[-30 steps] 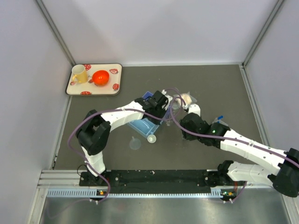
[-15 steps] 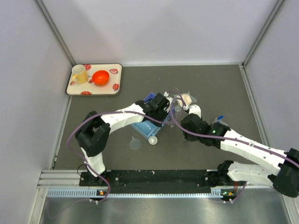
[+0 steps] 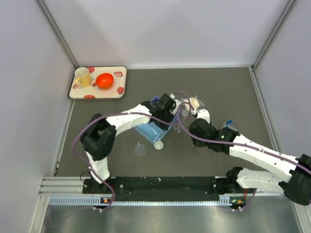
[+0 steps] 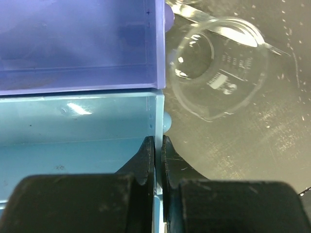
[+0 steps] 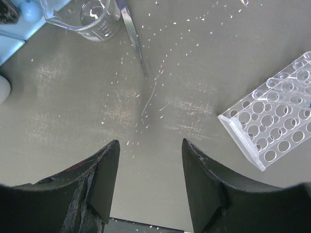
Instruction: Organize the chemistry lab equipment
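Observation:
My left gripper is shut on the thin side wall of a light-blue plastic box, which lies against a darker blue box. A clear beaker stands just to the right of that wall. In the top view the light-blue box sits at the table's middle, with a clear funnel and a white-capped tube in front of it. My right gripper hangs open over bare table. Ahead of it are the beaker, a thin rod and, to the right, the clear tube rack.
A patterned tray at the back left holds a yellow mug and an orange-red bowl. A blue-capped tube lies by the rack beside the right arm. Grey walls enclose the table on three sides.
My left gripper, still shut on the light-blue box, has swung a little to the right and back, shifting the box slightly. The right arm has not moved.

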{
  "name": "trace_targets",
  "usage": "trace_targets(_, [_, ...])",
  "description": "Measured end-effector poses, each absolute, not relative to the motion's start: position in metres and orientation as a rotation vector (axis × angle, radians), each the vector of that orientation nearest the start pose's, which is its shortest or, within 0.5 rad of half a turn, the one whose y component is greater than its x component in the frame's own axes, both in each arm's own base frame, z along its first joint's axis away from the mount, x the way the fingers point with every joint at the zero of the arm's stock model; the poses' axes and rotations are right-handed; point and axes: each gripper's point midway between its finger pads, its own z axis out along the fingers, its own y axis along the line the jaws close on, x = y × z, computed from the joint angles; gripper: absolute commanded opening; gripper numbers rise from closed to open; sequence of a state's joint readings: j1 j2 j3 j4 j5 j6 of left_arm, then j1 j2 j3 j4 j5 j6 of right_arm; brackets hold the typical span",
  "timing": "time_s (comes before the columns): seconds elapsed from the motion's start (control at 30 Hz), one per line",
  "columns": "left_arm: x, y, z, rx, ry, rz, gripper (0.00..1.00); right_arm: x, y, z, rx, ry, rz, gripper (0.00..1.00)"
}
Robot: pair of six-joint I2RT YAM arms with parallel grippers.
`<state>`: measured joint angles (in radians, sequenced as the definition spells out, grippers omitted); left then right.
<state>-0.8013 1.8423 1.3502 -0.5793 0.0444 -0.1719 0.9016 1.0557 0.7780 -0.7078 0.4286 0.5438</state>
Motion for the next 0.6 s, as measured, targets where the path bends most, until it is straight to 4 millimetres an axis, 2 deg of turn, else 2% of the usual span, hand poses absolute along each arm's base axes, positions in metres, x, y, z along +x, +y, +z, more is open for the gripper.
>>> trace_targets(0.07, [0.286,-0.307,0.067,0.834,2.564,-0.39,0.0,0.195,0.16,0.112,-0.276,2.417,0.086,0.54])
trace_targets(0.27, [0.321,-0.277,0.067,0.708,2.579,-0.379,0.0,0.194,0.159,0.112,-0.276,2.419,0.079,0.54])
trace_targets(0.4, [0.328,-0.271,0.067,0.691,2.576,-0.369,0.0,0.195,0.158,0.112,-0.274,2.417,0.074,0.55])
trace_targets(0.43, [0.328,-0.27,0.067,0.693,2.575,-0.361,0.08,0.195,0.158,0.112,-0.274,2.417,0.074,0.55])
trace_targets(0.5, [0.329,-0.269,0.067,0.696,2.576,-0.349,0.13,0.195,0.158,0.112,-0.274,2.417,0.074,0.55])
trace_targets(0.6, [0.329,-0.268,0.066,0.692,2.578,-0.347,0.29,0.195,0.158,0.112,-0.273,2.416,0.071,0.55])
